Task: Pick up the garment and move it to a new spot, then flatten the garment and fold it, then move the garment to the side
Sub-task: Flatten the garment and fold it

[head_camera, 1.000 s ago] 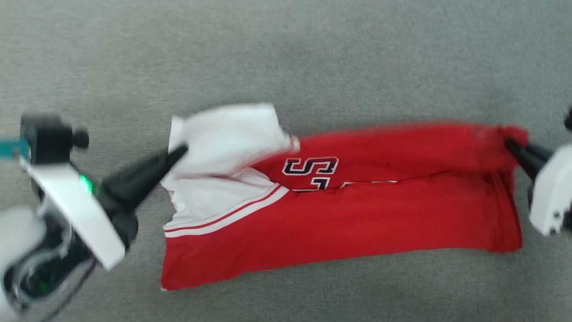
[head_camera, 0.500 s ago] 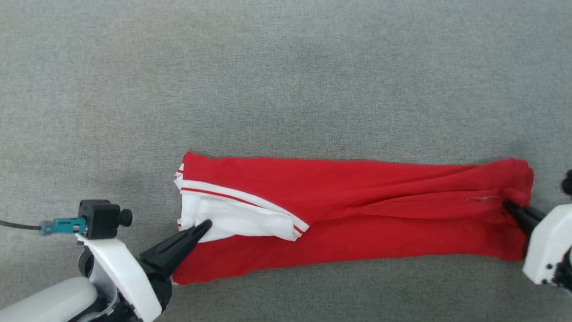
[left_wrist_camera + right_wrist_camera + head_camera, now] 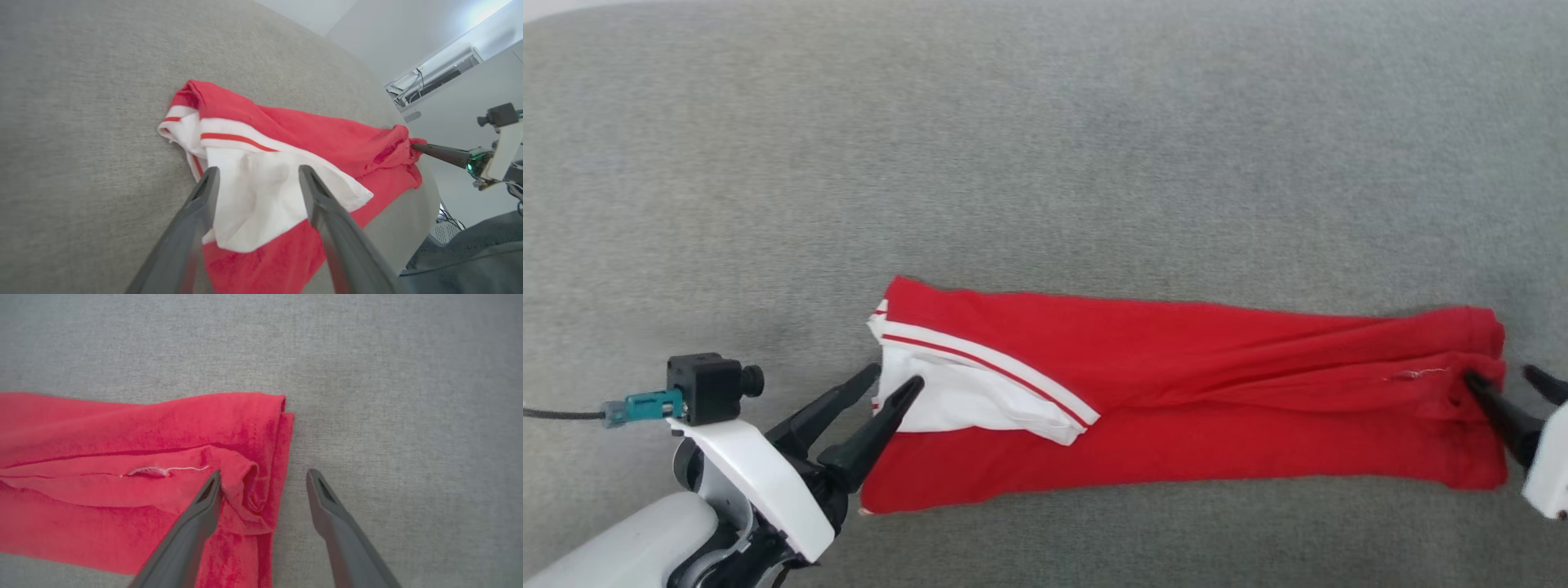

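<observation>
Red thin-fabric jersey shirt with a white sleeve (image 3: 1176,408) lies folded into a long narrow band across the grey felt-covered bench (image 3: 1045,163). Its white sleeve with red-and-white striped trim (image 3: 964,400) is at the robot's left end. A loose white thread (image 3: 163,470) shows along a seam near the right end.

The left gripper (image 3: 895,377) has its fingers spread apart and grips nothing. In the left wrist view (image 3: 258,169) they stand either side of the white sleeve panel.

The right gripper (image 3: 1499,376) is likewise spread and empty. In the right wrist view (image 3: 264,473) one finger (image 3: 204,506) rests at a rumpled red fold of the hem, and the other stands over bare bench just past the shirt's end.
</observation>
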Available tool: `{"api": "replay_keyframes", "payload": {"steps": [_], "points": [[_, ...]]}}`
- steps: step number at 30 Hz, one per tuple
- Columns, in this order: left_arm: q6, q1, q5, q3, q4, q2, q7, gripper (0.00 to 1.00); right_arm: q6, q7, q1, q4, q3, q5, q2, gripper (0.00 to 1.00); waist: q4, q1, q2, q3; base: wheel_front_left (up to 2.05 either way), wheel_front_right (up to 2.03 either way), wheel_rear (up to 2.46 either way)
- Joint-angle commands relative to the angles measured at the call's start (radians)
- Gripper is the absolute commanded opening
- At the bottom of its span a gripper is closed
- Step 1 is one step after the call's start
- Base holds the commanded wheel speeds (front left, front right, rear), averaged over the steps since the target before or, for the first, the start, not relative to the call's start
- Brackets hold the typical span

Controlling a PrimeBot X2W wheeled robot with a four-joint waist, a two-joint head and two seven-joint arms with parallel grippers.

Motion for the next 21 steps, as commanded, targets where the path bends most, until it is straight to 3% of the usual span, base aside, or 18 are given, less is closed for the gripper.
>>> {"api": "replay_keyframes", "payload": {"steps": [1, 4, 12, 21], "points": [[0.001, 0.061, 0.044, 0.074, 0.013, -0.033, -0.004, 1.00, 0.000, 0.012, 0.017, 0.009, -0.034, 0.008, 0.003, 1.00, 0.030, 0.0000, 0.0000, -0.026, 0.00, 0.00, 0.00], [0.001, 0.116, 0.074, 0.157, 0.028, -0.077, -0.004, 1.00, 0.000, 0.020, 0.019, 0.041, -0.059, 0.018, 0.017, 1.00, 0.049, 0.0000, 0.0000, -0.039, 0.00, 0.00, 0.00], [0.001, 0.333, 0.324, 0.492, 0.134, -0.272, -0.003, 1.00, 0.000, 0.034, 0.000, 0.220, -0.053, 0.056, 0.048, 1.00, 0.115, 0.0000, 0.0000, -0.095, 0.00, 0.00, 0.00], [0.001, 0.471, 0.859, 0.828, 0.140, -0.443, -0.003, 1.00, 0.000, 0.017, -0.019, 0.363, -0.036, 0.068, 0.060, 1.00, 0.146, 0.0000, 0.0000, -0.140, 0.00, 0.00, 0.00]]}}
